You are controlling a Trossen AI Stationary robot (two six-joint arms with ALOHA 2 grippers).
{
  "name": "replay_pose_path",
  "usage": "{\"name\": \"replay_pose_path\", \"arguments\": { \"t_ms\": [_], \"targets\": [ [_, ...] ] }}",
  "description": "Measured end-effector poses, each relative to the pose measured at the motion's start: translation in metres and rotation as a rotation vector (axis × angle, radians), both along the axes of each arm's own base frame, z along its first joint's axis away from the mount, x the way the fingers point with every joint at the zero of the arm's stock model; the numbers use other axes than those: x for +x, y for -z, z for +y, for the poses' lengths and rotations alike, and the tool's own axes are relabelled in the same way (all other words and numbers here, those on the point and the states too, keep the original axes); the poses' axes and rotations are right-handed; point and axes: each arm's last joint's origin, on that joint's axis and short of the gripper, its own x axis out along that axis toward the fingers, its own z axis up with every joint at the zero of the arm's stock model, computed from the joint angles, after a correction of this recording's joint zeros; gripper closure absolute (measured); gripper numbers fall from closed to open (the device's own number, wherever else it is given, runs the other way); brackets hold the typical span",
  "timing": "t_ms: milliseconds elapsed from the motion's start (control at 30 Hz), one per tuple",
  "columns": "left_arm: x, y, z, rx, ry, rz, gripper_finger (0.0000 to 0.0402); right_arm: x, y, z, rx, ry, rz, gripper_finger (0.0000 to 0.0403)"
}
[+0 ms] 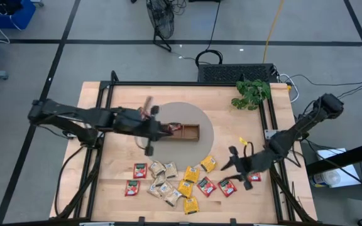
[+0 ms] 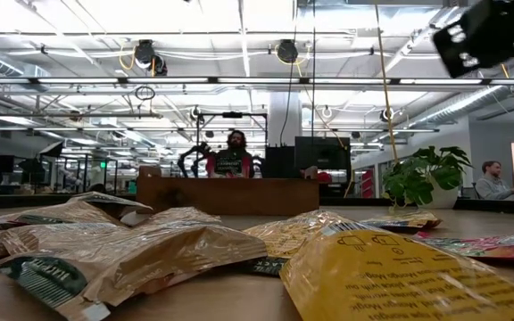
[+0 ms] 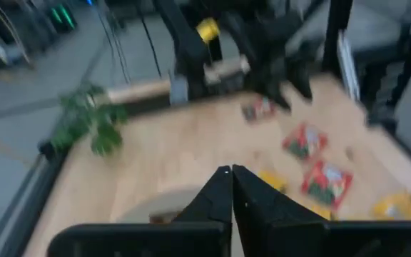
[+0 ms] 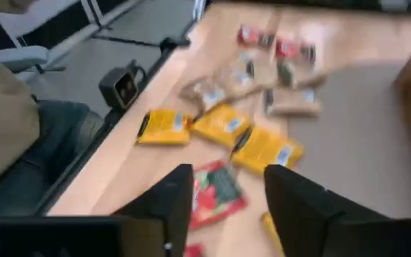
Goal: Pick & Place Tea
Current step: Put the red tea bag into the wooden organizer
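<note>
Along the front edge of the pale wooden tabletop (image 1: pixel 105 125), the small flat square tea sachets (image 1: pixel 181 179) in red, yellow and beige lie scattered. The right gripper (image 4: pixel 223 196), fingers spread, hovers over a red sachet (image 4: pixel 216 193) near the front right corner, apparently in the reach-and-pick step. The left gripper (image 3: pixel 232 193), fingers pressed together and holding nothing, hangs over the long brown wooden tray (image 1: pixel 186 132) at the centre. Next, the right gripper must descend and close on 1 sachet without catching its neighbours.
</note>
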Motion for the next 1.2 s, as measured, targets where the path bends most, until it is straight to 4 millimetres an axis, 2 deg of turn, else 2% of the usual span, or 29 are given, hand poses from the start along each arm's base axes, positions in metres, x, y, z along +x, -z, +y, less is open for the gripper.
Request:
{"name": "replay_pose_path", "arguments": {
  "t_ms": [167, 300, 433, 567, 933, 1200],
  "targets": [
    [-0.027, 0.007, 0.004, -0.016, -0.004, -0.168, 0.0348, -0.024, 0.011, 0.005, -0.029, 0.119, 0.342, 0.0195],
    [-0.035, 0.013, 0.005, -0.001, 0.000, -0.229, 0.0332, -0.046, 0.021, 0.005, 0.028, 0.247, 0.634, 0.0201],
    [-0.035, 0.016, 0.005, -0.008, -0.002, -0.230, 0.0324, -0.061, 0.031, 0.010, 0.051, 0.264, 0.860, 0.0217],
    [-0.035, 0.016, 0.005, -0.008, -0.001, -0.233, 0.0325, -0.064, 0.037, 0.017, 0.049, 0.265, 0.923, 0.0230],
    [-0.034, 0.015, 0.005, -0.008, -0.001, -0.238, 0.0325, -0.065, 0.072, 0.034, -0.160, 0.252, 1.027, 0.0236],
    [-0.034, 0.015, 0.005, -0.008, 0.000, -0.237, 0.0325, -0.067, 0.087, 0.033, -0.215, 0.370, 1.106, 0.0245]
  ]
}}
